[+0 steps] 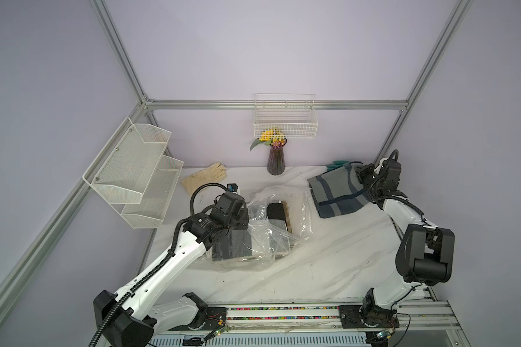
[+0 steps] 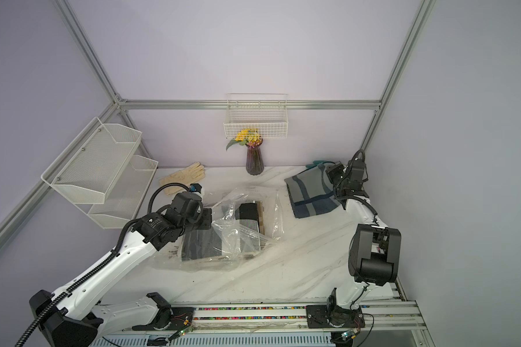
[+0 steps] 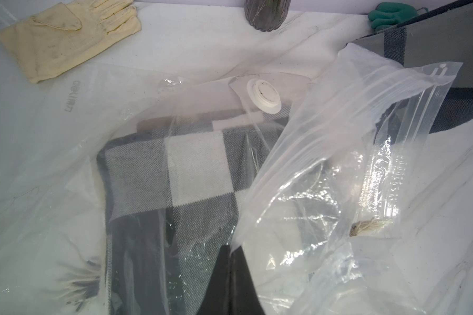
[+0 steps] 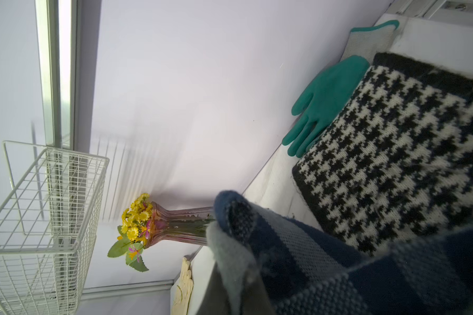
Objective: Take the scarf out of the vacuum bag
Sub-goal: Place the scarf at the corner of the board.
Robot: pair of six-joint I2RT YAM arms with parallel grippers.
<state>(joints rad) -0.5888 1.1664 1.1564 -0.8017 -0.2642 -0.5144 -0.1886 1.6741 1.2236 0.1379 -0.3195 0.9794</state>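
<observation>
The left claw (image 3: 231, 249) is pinching shut on a fold of the clear vacuum bag (image 1: 260, 240), which is lying crumpled in the middle of the tabletop (image 1: 328, 258), its white valve cap (image 3: 264, 95) showing. A checked scarf (image 3: 180, 174) is sitting inside the bag. The right claw (image 1: 358, 180) is gripping closed on a grey-and-navy striped scarf (image 1: 334, 195), which is lying outside the bag at the far right, draping over a houndstooth knit (image 4: 393, 141) beside a green glove (image 4: 325, 101).
</observation>
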